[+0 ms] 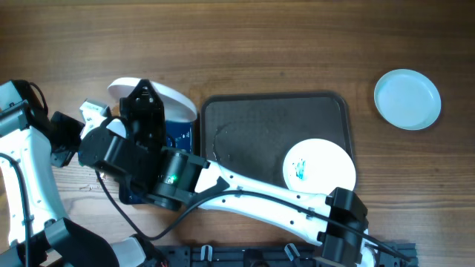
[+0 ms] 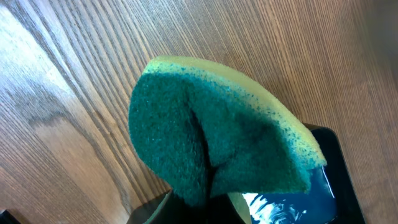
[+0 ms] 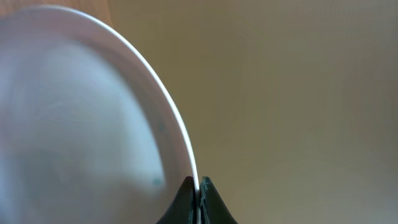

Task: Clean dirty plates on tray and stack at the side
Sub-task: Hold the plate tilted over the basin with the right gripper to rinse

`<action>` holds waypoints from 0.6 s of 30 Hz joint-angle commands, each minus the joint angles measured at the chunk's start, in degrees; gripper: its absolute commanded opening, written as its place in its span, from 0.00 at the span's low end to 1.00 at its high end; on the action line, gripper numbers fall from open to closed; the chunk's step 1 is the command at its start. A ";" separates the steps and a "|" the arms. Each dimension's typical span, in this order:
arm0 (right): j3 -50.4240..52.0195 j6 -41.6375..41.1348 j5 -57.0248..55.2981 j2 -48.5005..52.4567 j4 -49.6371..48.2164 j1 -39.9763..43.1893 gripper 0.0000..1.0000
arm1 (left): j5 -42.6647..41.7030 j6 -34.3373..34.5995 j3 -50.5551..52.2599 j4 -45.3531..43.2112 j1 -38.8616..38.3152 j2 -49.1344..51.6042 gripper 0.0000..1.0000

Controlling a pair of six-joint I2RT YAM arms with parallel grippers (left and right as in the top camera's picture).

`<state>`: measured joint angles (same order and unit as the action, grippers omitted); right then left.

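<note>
Precariously, the right gripper (image 3: 198, 190) pinches only the thin rim of a white plate (image 3: 93, 124), held above the blue basin (image 1: 182, 135) at upper left. A hard sponge push could lever it loose. That arm stretches across the tray (image 1: 223, 111), where another dirty plate (image 1: 319, 169) waits. The left gripper (image 2: 198, 202) clamps the green sponge (image 2: 211, 124).

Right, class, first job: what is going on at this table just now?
The right gripper pinches a white plate by its rim, over the blue basin. The left gripper holds a green sponge nearby. One scribbled plate lies on the tray; a pale blue plate sits apart on the table.
</note>
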<state>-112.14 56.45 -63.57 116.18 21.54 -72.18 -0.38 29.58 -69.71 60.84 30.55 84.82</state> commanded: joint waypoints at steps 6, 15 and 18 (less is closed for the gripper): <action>-1.40 -6.88 -0.72 0.59 2.71 0.22 0.04 | -0.68 -0.87 -1.22 0.17 0.22 -1.18 0.04; -1.40 -14.71 0.98 0.83 7.23 -0.17 0.04 | -0.68 -0.87 -1.22 0.09 0.22 -1.18 0.04; -1.40 -14.49 -0.94 0.83 7.74 0.42 0.04 | -0.68 -0.90 -1.22 -0.28 0.22 -1.14 0.04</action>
<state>-112.44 44.77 -61.91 116.68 29.65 -72.18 -0.38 29.58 -69.71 60.84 30.55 84.82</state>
